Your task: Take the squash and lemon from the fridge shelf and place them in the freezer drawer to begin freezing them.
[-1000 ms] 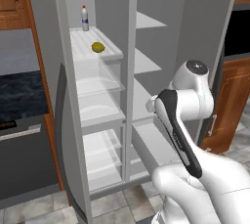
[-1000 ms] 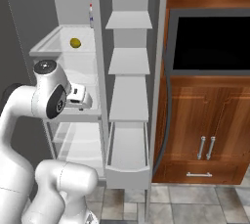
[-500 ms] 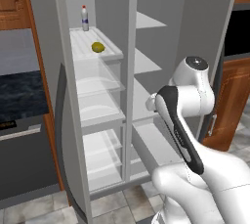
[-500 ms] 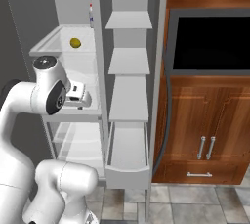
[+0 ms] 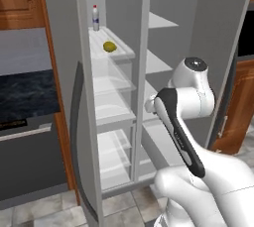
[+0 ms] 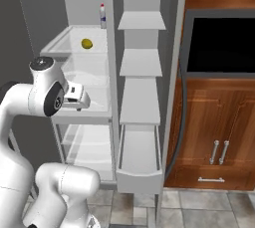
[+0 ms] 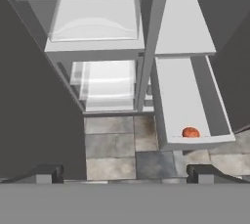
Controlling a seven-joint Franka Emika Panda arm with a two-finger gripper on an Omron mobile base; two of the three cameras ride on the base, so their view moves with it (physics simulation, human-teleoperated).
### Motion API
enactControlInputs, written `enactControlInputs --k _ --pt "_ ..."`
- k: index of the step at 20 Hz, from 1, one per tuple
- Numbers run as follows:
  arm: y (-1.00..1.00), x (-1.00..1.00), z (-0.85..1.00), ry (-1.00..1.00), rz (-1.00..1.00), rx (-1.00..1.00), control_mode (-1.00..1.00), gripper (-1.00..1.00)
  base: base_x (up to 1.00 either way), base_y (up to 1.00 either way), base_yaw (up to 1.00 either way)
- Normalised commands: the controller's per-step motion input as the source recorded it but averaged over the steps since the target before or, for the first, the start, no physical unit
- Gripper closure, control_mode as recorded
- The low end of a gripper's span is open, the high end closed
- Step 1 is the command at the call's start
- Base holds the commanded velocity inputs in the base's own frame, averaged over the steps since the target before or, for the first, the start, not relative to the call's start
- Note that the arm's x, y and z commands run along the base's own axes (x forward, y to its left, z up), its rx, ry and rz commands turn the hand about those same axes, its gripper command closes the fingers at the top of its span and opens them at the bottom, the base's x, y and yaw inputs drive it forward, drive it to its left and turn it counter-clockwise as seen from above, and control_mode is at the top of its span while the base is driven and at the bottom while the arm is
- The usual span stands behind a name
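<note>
The squash (image 7: 191, 132), small and orange-red, lies in the near front corner of the pulled-out freezer drawer (image 7: 183, 88), which also shows low down as a pale box (image 6: 139, 150). The yellow-green lemon (image 5: 109, 46) (image 6: 87, 44) rests on the top fridge shelf (image 5: 124, 51) (image 6: 54, 48). My gripper (image 7: 126, 173) is open, its two dark fingertips (image 7: 47, 172) far apart with nothing between them. It hangs high in front of the fridge, looking down at the drawer and floor, well above the squash and below the lemon's shelf.
A white bottle with a red cap (image 5: 95, 18) (image 6: 102, 16) stands at the back of the lemon's shelf. Translucent bins (image 7: 95, 20) fill the left column below it. Wooden cabinets and a dark oven (image 6: 221, 45) stand to the right; the fridge door (image 5: 79, 137) is at the left.
The arm has risen slightly and drawn back a little. The lemon and the drawer have not moved.
</note>
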Motion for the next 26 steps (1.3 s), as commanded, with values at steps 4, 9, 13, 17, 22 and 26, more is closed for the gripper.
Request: enactControlInputs --k 4,9,13,17,22,26 --pt "0.00 0.00 0.00 0.00 0.00 0.00 1.00 -1.00 0.04 0.13 0.12" --pt "0.00 0.00 0.00 0.00 0.00 0.00 1.00 -1.00 0.19 0.03 0.12" --pt "0.00 0.00 0.00 0.00 0.00 0.00 1.00 -1.00 0.39 0.19 0.06" --pt "0.00 0.00 0.00 0.00 0.00 0.00 1.00 -1.00 0.75 0.25 0.00" --pt "0.00 0.00 0.00 0.00 0.00 0.00 1.00 -1.00 0.66 0.26 0.00" --pt "0.00 0.00 0.00 0.00 0.00 0.00 1.00 -1.00 0.09 0.19 0.00"
